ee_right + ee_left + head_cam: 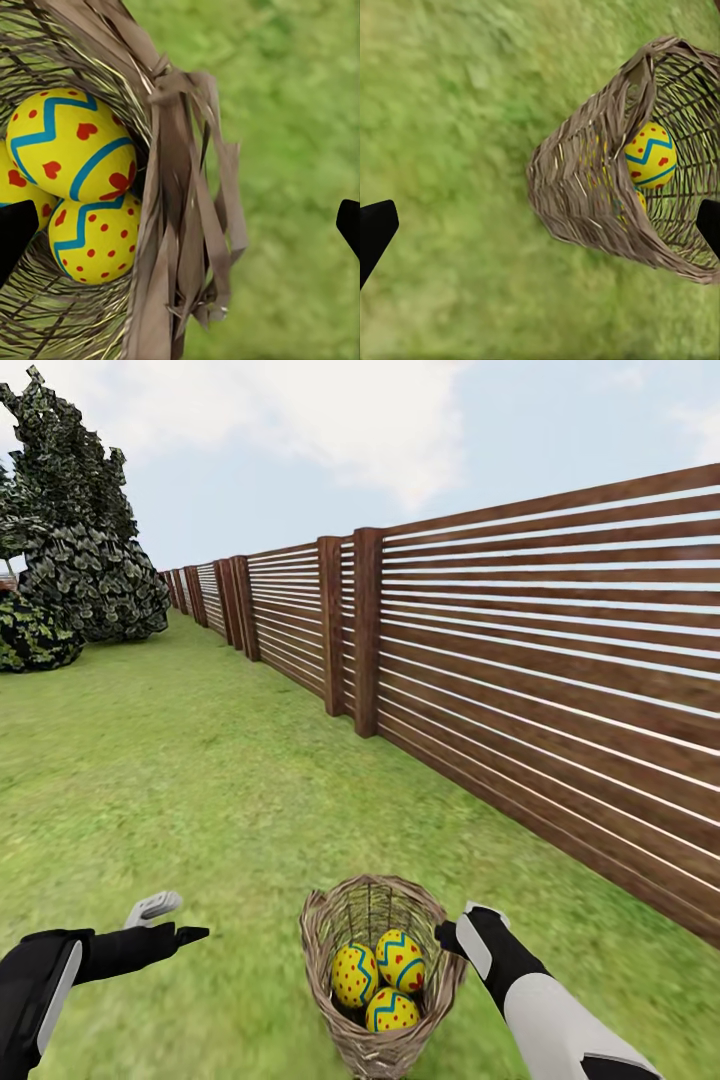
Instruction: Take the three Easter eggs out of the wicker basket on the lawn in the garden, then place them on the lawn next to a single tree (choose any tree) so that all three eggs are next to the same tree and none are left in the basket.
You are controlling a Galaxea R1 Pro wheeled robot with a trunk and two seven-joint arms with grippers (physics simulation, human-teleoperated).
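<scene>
All 3 Easter eggs (385, 975) in wicker basket (322, 945) on lawn (180, 780); none moved yet. Left pincer (170, 922) open, empty. Right pincer (462, 922) at rim, wrist view: open. Tree (75, 520) far off.

The head camera looked forward and down along the fence (520, 660), over the wicker basket (325, 940) on the lawn (180, 780). Both wrist cameras faced down, close on the same basket (585, 195) (187, 225); the right wrist sat nearer its rim.
</scene>
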